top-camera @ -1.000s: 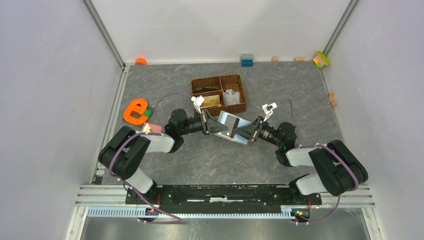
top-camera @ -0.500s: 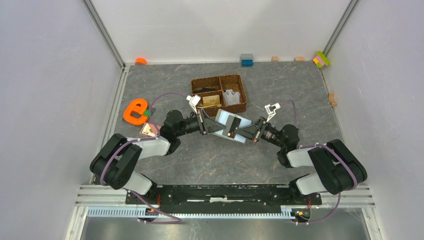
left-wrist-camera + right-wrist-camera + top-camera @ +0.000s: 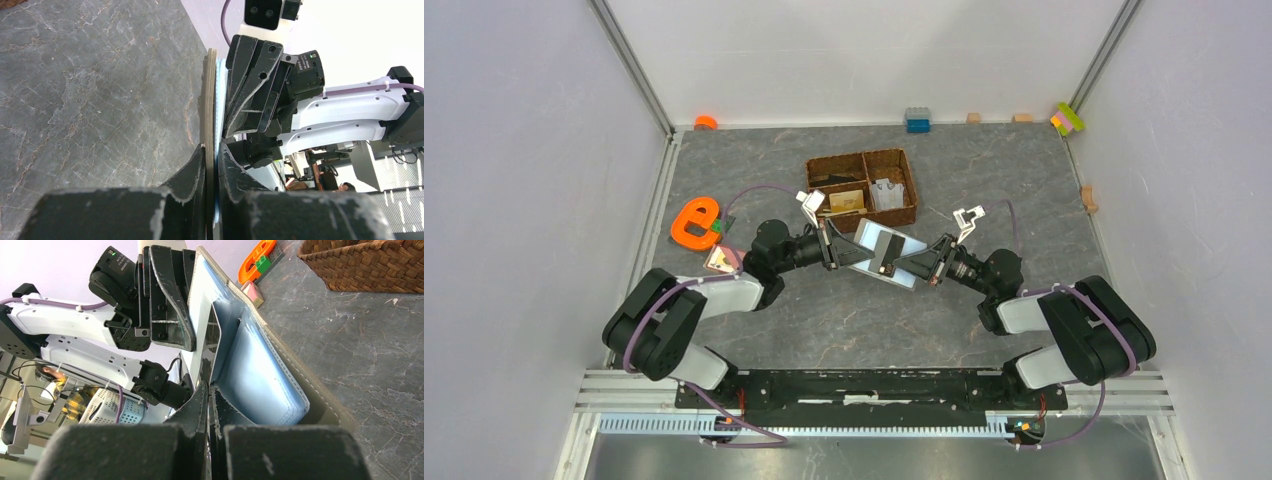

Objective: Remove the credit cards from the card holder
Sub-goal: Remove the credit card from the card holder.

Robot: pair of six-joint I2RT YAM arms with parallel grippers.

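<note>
The card holder is held open above the table in front of the basket, its light-blue inside facing up. My left gripper is shut on its left end; in the left wrist view the jaws clamp the olive edge. My right gripper is at its right end. In the right wrist view it is shut on a thin dark card that stands edge-on between the blue pockets and the other half. An orange-tan card lies in the basket.
The brown woven divided basket stands just behind the holder. An orange letter-shaped toy and a small pink block lie at the left. Small blocks line the back wall and the right edge.
My left arm has swung a little to the left and back, and the holder has shifted slightly with it. Both grippers stay shut; the last half second shows almost no motion.
</note>
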